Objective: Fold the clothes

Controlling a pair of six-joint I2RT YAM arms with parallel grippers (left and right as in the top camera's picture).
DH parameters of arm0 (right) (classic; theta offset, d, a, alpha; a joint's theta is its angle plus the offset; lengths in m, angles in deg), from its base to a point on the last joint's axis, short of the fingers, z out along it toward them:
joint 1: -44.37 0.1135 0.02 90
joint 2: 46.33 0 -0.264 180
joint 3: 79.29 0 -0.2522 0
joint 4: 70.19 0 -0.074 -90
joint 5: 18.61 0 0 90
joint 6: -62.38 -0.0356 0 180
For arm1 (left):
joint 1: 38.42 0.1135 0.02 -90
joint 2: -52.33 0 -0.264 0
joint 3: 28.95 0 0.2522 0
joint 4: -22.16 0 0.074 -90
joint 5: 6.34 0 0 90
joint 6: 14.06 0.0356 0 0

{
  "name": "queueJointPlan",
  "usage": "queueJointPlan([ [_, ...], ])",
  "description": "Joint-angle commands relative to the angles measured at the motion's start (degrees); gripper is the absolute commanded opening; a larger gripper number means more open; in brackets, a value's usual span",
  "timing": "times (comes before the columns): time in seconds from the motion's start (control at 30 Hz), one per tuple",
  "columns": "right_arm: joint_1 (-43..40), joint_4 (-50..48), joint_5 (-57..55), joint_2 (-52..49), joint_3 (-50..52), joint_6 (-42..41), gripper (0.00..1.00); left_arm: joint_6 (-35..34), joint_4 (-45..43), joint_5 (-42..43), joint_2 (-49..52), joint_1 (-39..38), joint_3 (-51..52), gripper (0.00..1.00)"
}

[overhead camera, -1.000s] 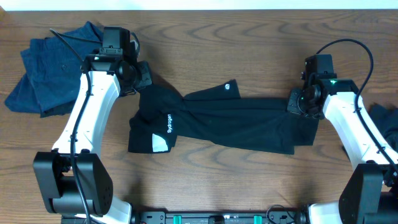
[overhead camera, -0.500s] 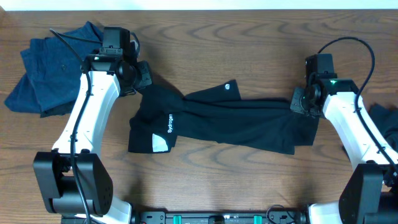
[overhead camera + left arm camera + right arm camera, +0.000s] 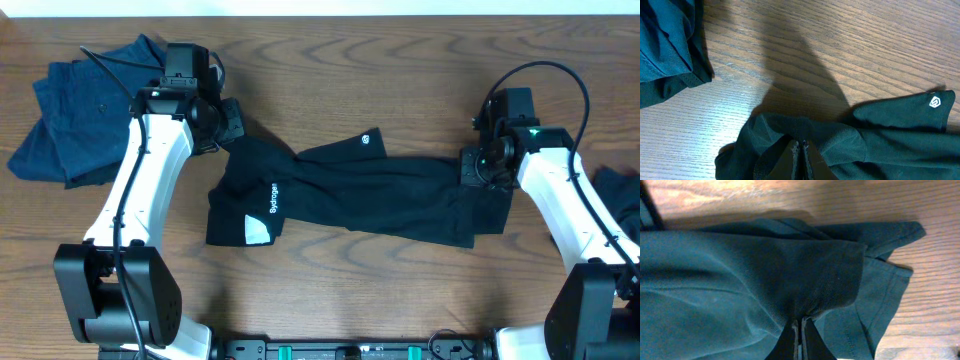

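Tabletop (image 3: pixel 400 70): left claw (image 3: pixel 801 146), right claw (image 3: pixel 801 323) pinch black garment's (image 3: pixel 380 195) ends.

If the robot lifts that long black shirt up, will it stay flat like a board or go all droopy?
Probably droopy: the black shirt lies in wrinkles and bunches where the left gripper and right gripper pinch it. The middle would likely sag between them. It looks thin, so probably light.

The long garment (image 3: pixel 370 195) lies across the middle of the bench (image 3: pixel 400 70). A heap of clothes (image 3: pixel 75 105) lies to its left.
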Motion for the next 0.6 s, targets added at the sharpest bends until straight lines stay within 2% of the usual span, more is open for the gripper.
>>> queueJointPlan([
  [0.0, 0.3, 0.2, -2.2, -0.2, -0.3, -1.9, 0.01, -0.5, 0.2, -0.1, 0.0, 0.1, -0.2, 0.06],
  [0.23, -2.6, -1.9, -3.6, 6.3, -3.3, -9.9, 0.01, -0.5, 0.1, -0.1, -5.2, 0.1, -0.8, 0.06],
  [0.4, -6.4, -0.3, -4.5, 15.2, -10.3, -9.7, 0.01, -0.5, 0.1, -0.1, -15.1, 0.3, -0.8, 0.06],
  [0.57, -11.2, 6.6, -4.4, 20.3, -20.4, -5.7, 0.01, -0.5, -0.9, -0.3, -27.1, 0.3, -1.2, 0.06],
])
